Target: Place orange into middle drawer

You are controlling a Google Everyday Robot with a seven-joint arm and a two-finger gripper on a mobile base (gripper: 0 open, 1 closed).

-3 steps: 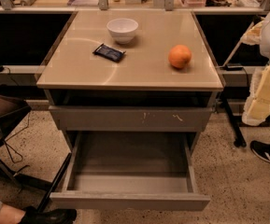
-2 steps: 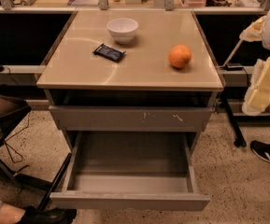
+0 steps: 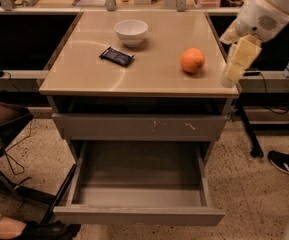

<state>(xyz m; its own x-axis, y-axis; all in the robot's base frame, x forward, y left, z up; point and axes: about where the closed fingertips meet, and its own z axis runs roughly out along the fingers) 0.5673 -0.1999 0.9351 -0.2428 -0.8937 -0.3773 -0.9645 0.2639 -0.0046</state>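
The orange (image 3: 192, 60) sits on the tan cabinet top (image 3: 149, 74), towards its right side. The middle drawer (image 3: 139, 216) is pulled out below, with a plain grey front and a bare rectangular tray. My gripper (image 3: 232, 74) hangs from the white arm (image 3: 264, 9) over the top's right edge, just right of the orange and apart from it. It holds nothing that I can see.
A white bowl (image 3: 131, 31) and a dark snack packet (image 3: 116, 56) lie on the top's left half. A shut grey drawer front with white scratches (image 3: 139, 126) sits above the open drawer. A chair (image 3: 4, 119) stands at the left, a shoe (image 3: 284, 163) at the right.
The arm and gripper have swung left, from beside the cabinet to over its right edge, closer to the orange. The orange and drawer have not moved.
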